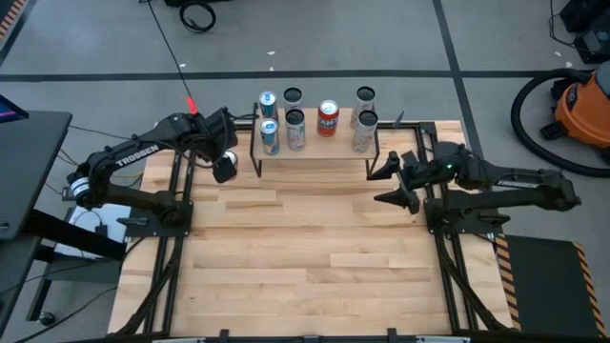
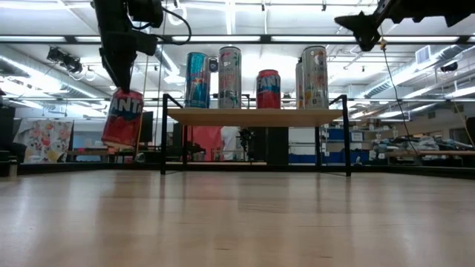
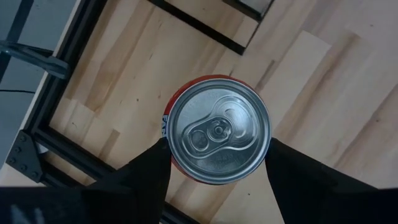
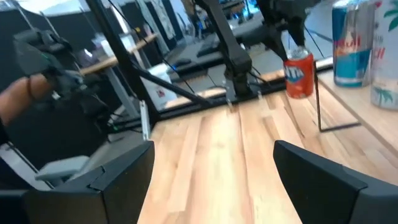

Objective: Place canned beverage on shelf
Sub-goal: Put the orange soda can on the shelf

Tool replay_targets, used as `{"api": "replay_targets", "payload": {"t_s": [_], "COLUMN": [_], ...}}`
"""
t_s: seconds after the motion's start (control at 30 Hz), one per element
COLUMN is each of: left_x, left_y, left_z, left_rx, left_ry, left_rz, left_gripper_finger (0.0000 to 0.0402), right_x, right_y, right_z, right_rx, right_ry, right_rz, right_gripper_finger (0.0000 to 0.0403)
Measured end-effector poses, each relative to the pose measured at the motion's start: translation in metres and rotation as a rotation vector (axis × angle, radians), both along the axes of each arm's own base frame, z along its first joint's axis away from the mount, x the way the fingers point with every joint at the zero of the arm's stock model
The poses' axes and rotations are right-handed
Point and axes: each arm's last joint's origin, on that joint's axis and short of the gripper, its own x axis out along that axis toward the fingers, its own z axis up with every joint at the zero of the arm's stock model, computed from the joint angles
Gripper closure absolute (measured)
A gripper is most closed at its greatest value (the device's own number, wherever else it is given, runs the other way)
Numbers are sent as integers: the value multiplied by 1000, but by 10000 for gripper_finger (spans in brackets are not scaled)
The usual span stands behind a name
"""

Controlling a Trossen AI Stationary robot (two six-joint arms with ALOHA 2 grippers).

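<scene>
A red canned beverage point(image 2: 122, 119) hangs above the table's far left, with my left gripper point(image 1: 226, 164) shut on it from above. Its silver top point(image 3: 217, 129) fills the left wrist view. To its right stands the shelf point(image 2: 256, 116), a light-wood board on thin black legs. Several cans stand upright on it, among them a blue one point(image 1: 270, 136) and a red one point(image 1: 328, 117). My right gripper point(image 1: 386, 183) hovers open and level by the shelf's right end, with nothing between its fingers point(image 4: 124, 168). My left gripper pinches the can's side wall just under the top rim point(image 3: 166, 134) between its two fingers point(image 3: 149, 171), one on each side. The fingers come steeply from above, pointing down. The can hangs below them, slightly tilted, its bottom point(image 2: 119, 144) clear of the table.
The wooden tabletop point(image 1: 315, 267) stretches from the shelf to the near edge, inside a black metal frame point(image 1: 152, 276). An orange vacuum point(image 1: 581, 110) with a hose stands on the floor at the far right. A dark side table point(image 1: 29, 162) stands at the left.
</scene>
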Motion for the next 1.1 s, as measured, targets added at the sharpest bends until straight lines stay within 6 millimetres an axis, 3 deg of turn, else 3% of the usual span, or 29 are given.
{"api": "replay_targets", "payload": {"t_s": [0.37, 0.67, 1.1], "left_x": [7, 14, 26], "left_y": [-14, -28, -52], "left_z": [0, 0, 0], "left_rx": [-13, -24, -32], "left_ry": [-7, -16, -58], "left_rz": [-29, -63, -124], "left_gripper_finger": [162, 161, 161], "right_x": [41, 67, 102], "right_y": [21, 37, 43], "right_z": [-23, -31, -53], "right_rx": [-71, -71, -182], "right_ry": [110, 66, 1], "right_rz": [18, 85, 113], "right_gripper_finger": [63, 63, 63]}}
